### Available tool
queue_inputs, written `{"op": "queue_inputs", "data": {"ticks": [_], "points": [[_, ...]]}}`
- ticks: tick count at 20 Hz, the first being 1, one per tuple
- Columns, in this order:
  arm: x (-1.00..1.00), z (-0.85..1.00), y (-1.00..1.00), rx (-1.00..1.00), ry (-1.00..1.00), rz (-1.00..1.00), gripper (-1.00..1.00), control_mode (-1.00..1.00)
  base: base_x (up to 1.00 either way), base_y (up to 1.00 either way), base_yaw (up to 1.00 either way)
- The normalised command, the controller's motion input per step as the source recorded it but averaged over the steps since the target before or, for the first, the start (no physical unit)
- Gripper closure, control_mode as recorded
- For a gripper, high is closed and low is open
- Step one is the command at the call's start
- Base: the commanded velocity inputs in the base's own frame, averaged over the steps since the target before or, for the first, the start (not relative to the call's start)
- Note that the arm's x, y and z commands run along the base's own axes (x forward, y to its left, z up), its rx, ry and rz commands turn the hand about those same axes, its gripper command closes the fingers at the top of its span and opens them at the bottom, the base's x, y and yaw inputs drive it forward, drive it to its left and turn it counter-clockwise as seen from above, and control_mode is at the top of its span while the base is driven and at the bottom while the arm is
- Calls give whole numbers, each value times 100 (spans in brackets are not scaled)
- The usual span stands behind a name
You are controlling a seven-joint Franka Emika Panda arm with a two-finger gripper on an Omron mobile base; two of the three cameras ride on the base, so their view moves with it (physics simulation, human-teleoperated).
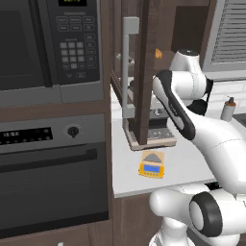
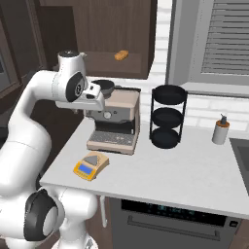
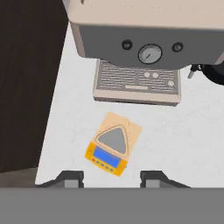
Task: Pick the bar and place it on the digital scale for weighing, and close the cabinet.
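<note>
gripper spread wide, nothing between its tips, hanging above the counter. digital scale just past the tips at 12 o'clock, platform bare. coffee machine farther on at 12. cabinet door stands open at the counter's left end. small orange object on its shelf. bar not spotted.

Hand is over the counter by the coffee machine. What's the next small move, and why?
Probably raise the hand toward the open cabinet shelf. The gripper is open and holds nothing, it looks down on the digital scale, and the scale's platform is bare, so fetching the bar likely comes first.
</note>
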Motion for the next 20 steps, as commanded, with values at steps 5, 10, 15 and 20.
{"op": "queue_inputs", "data": {"ticks": [5,10,15,20], "points": [[-32,0,2,0,-6,1,-100,-100,0,0,0],[-38,20,2,0,-31,15,-100,-100,0,0,0],[-6,41,0,0,-23,11,-100,-100,0,0,0],[0,65,0,0,-14,12,-100,-100,0,0,0]]}}
